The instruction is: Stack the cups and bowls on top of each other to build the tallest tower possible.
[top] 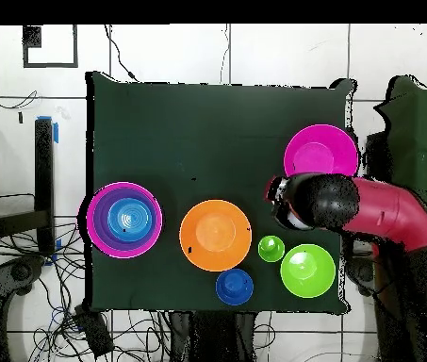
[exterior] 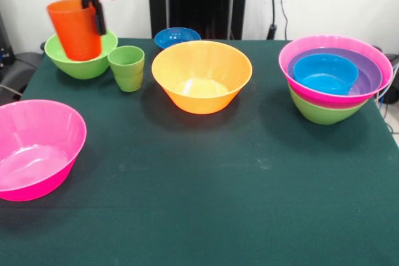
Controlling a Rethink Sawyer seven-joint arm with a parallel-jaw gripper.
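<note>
Nearest, at the left edge of the counter, sits a big pink bowl. Behind it the hand is clamped on the rim of the orange-red cup, held tilted in front of a green bowl, with the light green cup just beside. Centre stands the orange bowl, a small blue bowl beyond. Far right, well apart from the hand, is the tower. A one-sided rim grip could let the tilted cup slip or tip during the long carry.
</note>
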